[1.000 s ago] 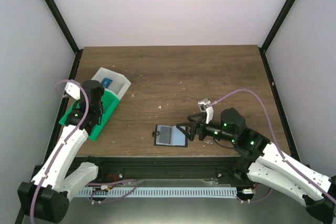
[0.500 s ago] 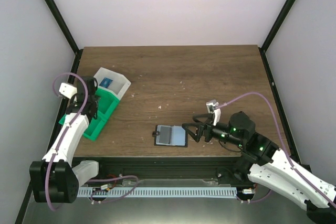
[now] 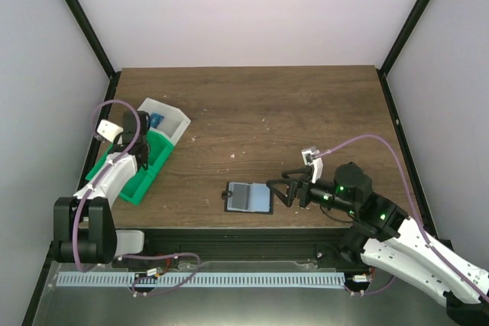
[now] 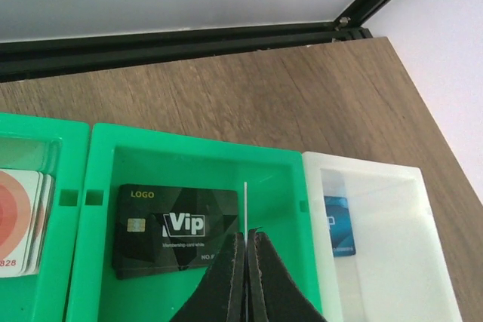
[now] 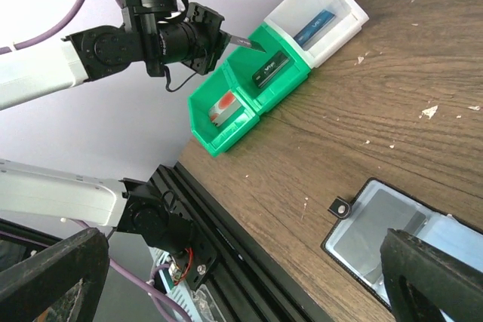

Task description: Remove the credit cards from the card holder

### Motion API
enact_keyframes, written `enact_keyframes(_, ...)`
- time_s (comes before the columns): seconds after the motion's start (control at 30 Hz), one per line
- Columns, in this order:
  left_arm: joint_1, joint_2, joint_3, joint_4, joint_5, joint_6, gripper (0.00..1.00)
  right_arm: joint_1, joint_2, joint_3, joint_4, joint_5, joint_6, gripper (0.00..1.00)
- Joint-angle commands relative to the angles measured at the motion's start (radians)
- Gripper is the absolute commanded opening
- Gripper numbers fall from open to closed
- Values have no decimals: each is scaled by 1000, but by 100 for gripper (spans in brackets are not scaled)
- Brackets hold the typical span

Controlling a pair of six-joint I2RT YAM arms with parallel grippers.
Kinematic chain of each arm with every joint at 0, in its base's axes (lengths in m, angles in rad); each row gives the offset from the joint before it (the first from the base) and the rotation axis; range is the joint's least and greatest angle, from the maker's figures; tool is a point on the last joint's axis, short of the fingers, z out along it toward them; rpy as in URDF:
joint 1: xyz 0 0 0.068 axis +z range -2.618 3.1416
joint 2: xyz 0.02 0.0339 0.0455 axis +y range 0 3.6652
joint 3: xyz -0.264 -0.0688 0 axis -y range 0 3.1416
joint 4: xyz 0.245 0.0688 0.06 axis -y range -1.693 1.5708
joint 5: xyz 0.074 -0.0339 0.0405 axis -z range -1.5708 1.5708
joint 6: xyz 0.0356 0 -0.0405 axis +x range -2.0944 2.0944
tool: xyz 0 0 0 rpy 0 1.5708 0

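Left gripper (image 4: 247, 237): you are pinching it fully closed on a thin held card (image 5: 247, 42), which is showing edge-on between the fingertips.
Left gripper's place: it is hanging above the green bin (image 4: 198, 141) at the left side of the table (image 3: 306, 112), over the compartment that is sitting next to the white bin (image 4: 370, 165).
Black card (image 4: 175, 228): it is lying flat in that green compartment, directly under the held card.
Reddish card (image 4: 19, 216): it is sitting in the neighbouring green compartment, on top of a small stack.
Blue card (image 4: 338, 224): it is resting inside the white bin.
Card holder (image 3: 248, 198): it is lying open and flat close to the table's near edge, about midway across, with its grey-blue panels facing up.
Right gripper (image 3: 276, 193): you are holding it spread wide with nothing in it, raised and just right of the Card holder. It is not touching the holder's edge.
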Motion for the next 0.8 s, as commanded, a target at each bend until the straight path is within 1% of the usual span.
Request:
enact_keyframes(0.0,6,28,12,40,-67,14,0,0,-20,44,-24,31,24,100)
enact_keyframes(0.13,5,46,-19,111,-35,31,0,0,-17,55,-38,35,36,100)
enact_keyframes(0.23,5,64,-19,130,-47,23,0,0,-20,63,-57,53,36,100)
enact_keyframes(0.47,7,129,7,135,-65,42,0,0,-40,61,-66,86,52,100)
enact_keyframes(0.77,7,193,19,157,-68,23,0,-1,-55,69,-84,113,48,100)
